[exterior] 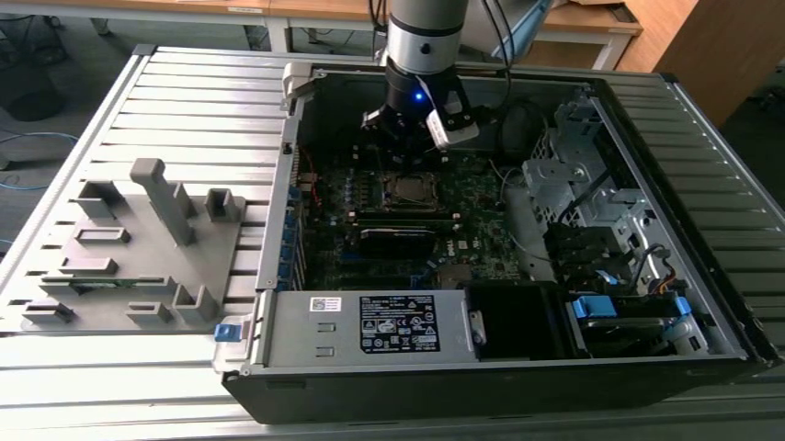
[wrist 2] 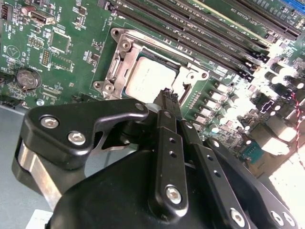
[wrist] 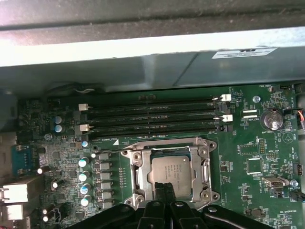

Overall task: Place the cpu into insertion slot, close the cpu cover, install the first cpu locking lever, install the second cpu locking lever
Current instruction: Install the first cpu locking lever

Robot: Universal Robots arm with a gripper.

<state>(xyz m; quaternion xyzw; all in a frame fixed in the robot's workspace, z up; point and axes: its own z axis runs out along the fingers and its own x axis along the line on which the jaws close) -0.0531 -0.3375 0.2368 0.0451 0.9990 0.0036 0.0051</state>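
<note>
The cpu lies flat in the insertion slot on the green board, its silver-grey top facing up. The cpu cover lies down around it, and the chip shows through its window. My gripper hangs just above the socket's edge, its two black fingers pressed together with nothing between them. In the second wrist view the gripper ends over the rim of the cpu, inside the cover. In the exterior view the gripper hovers over the socket inside the open computer case.
Several black memory slots run beside the socket, and a row of capacitors stands close by. The case wall, drive cages and power supply ring the board. A grey fixture plate lies at the exterior view's left.
</note>
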